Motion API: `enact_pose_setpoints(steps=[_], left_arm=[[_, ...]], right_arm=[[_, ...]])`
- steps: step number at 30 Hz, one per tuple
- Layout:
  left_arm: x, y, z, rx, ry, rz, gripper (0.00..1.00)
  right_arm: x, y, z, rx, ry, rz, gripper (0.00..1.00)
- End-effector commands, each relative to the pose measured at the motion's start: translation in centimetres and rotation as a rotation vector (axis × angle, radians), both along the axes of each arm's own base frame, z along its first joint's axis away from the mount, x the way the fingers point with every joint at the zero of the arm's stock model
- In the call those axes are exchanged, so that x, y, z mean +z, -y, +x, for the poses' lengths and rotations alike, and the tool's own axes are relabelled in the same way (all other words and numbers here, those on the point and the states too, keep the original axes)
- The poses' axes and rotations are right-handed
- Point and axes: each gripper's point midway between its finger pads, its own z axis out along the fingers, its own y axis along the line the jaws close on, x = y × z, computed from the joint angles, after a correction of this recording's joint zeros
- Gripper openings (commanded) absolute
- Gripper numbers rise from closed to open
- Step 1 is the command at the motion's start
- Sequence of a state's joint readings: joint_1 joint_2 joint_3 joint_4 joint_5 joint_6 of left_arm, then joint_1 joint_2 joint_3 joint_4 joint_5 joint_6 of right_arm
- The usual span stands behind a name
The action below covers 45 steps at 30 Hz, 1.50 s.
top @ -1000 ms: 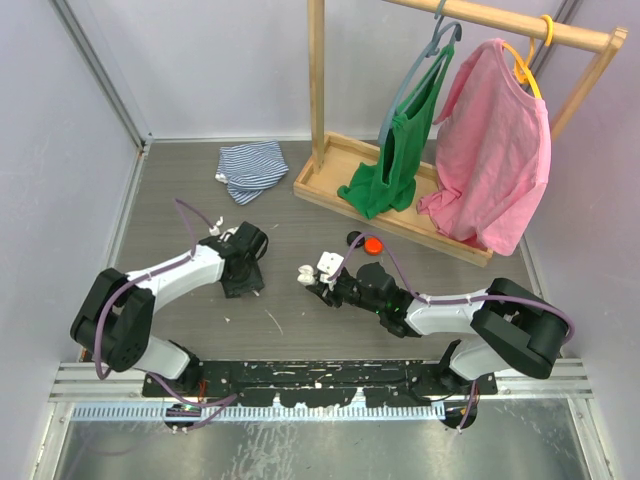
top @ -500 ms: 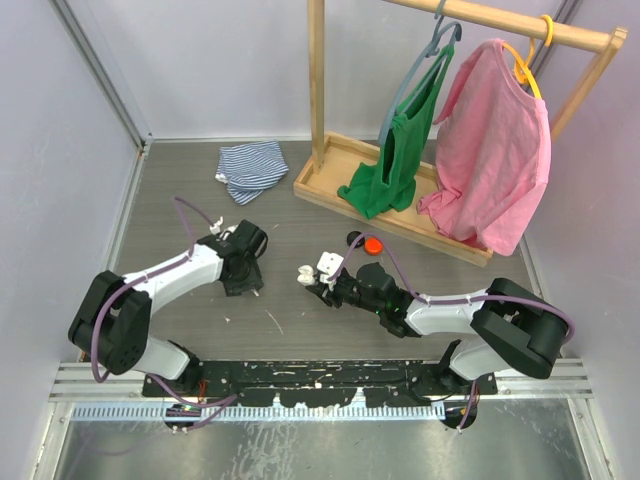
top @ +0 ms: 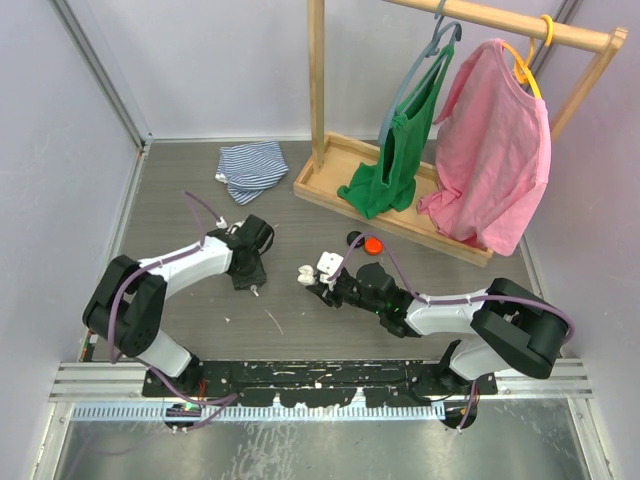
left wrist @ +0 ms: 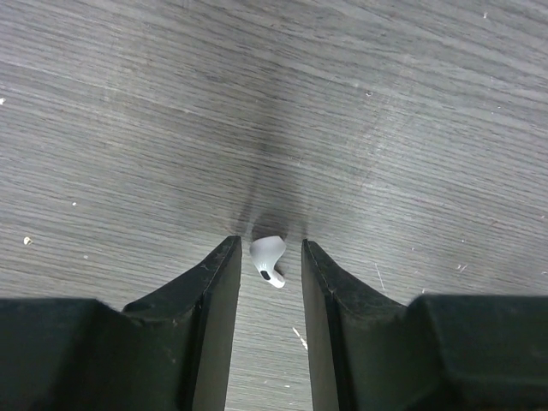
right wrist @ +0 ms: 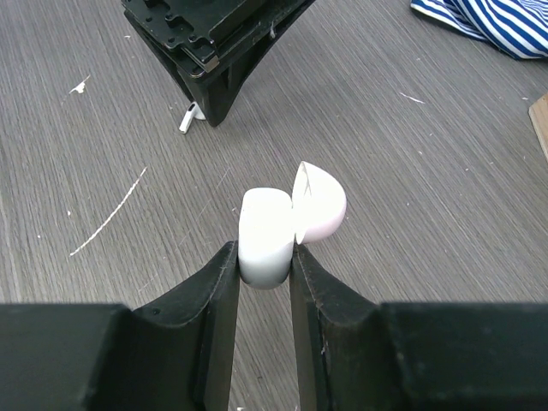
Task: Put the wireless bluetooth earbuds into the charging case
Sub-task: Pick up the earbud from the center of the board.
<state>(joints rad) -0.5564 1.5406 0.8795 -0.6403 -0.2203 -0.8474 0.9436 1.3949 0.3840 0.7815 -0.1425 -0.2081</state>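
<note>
A white earbud (left wrist: 267, 259) lies on the grey wood-grain table, between the fingertips of my left gripper (left wrist: 269, 243). Its jaws stand a little apart from the bud, with a gap on the right side, so the gripper is open. From above, the left gripper (top: 250, 282) points down at the table left of centre. My right gripper (right wrist: 264, 248) is shut on the white charging case (right wrist: 265, 229), whose lid (right wrist: 319, 204) is flipped open to the right. The case (top: 305, 275) is held well above the table, right of the left gripper. The same earbud (right wrist: 188, 117) shows under the left fingers.
A small red puck (top: 372, 245) and a black one (top: 353, 238) lie behind the right gripper. A striped cloth (top: 252, 168) is at the back. A wooden clothes rack base (top: 330, 190) carries a green top (top: 395, 160) and a pink shirt (top: 495, 150).
The left gripper has shifted slightly right and away from the bases, and its jaws have narrowed around the earbud. The right gripper with the case has stayed still.
</note>
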Motion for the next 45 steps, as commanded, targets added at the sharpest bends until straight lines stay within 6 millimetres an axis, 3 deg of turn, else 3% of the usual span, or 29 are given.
enact_pose_setpoints(steps=[1,14,19,28,34,40,45], left_arm=[[0.6,0.6,1.4,-0.006,0.039,-0.001,0.35],[-0.7,0.6,0.9,-0.015,-0.004,0.008,0.23],[0.2,1.2,1.6,-0.026,0.052,-0.031,0.15],[5.1,2.7,2.7,-0.082,0.243,-0.102,0.12],[9.9,4.1,3.0,-0.136,0.411,-0.139,0.12],[15.4,6.1,2.2,-0.226,0.601,-0.164,0.13],[18.4,8.0,1.1,-0.3,0.72,-0.179,0.13]], right_arm=[[2.8,-1.2,0.8,-0.001,0.063,0.064,0.01],[2.9,-1.2,0.7,0.0,0.064,0.064,0.01],[2.9,-1.2,0.8,-0.003,0.065,0.063,0.01],[3.1,-1.1,0.8,-0.008,0.073,0.078,0.01],[3.9,-0.8,0.7,-0.022,0.083,0.12,0.01],[5.4,-0.6,0.3,-0.022,0.09,0.194,0.01],[6.1,-0.3,0.4,-0.037,0.103,0.231,0.01]])
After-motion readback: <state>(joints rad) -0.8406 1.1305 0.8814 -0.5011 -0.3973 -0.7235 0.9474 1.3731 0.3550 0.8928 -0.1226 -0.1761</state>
